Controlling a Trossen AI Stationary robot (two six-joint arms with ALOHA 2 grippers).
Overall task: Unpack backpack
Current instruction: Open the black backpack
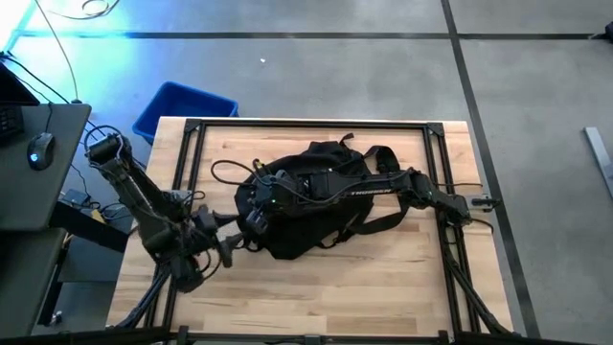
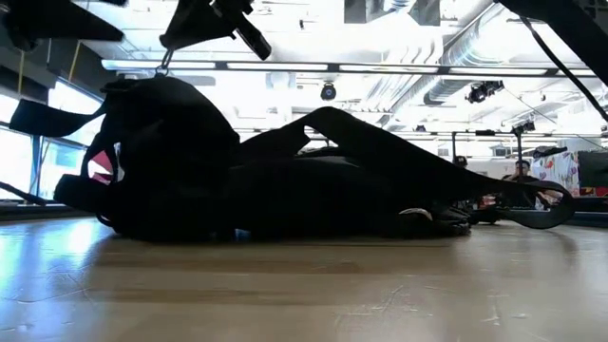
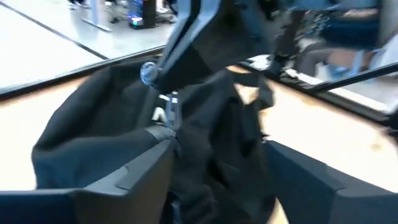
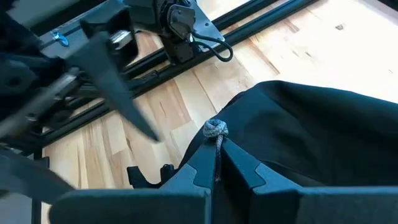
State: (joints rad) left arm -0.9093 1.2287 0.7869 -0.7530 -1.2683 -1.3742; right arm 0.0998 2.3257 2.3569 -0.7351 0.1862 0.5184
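The large black fabric backpack (image 1: 316, 196) lies flat on the light wooden tabletop (image 1: 335, 287). My right end effector (image 4: 216, 169) is held above it, fingers closed on a thin grey knotted zipper cord (image 4: 216, 130). My left end effector (image 3: 214, 171) stands wide apart and holds nothing; the backpack is directly in front of it, with only air between its fingers.
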